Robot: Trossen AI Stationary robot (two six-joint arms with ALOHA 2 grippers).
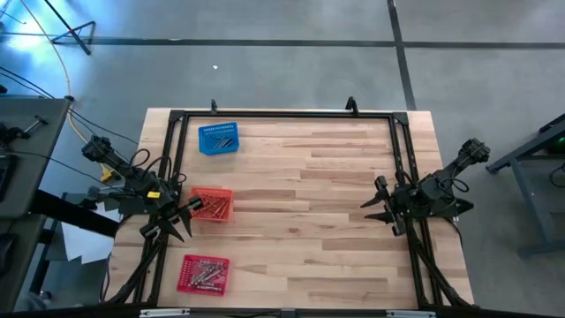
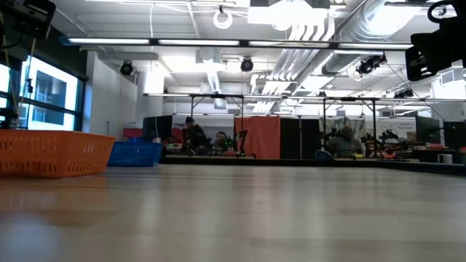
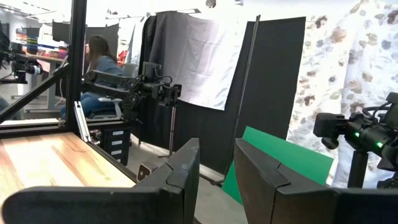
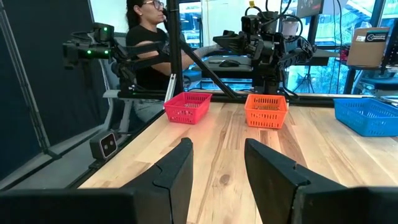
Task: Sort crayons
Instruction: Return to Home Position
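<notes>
All the crayons that show lie inside three mesh baskets, which stand in a row along the left side of the table.

Nearest is the red basket. It holds a loose heap of thin short sticks, reddish and pale grey mixed, lying crosswise over each other. In the middle of the row, the orange basket holds a smaller bunch of orange sticks, hard to tell from the mesh under them. Farthest, the blue basket holds a few blue sticks that lie slanted toward its right wall. Every stick is much shorter than a basket's side.

The left gripper is just beside the left wall of the orange basket, as seen from above. Its own camera shows the two fingers with a narrow gap between them, holding nothing.

The right gripper is at the right side of the table — well apart from all three baskets and about as far in as the orange one. Its fingers are parted a little wider, and they also hold nothing.

Beyond the left edge of the table a person sits in the room.
</notes>
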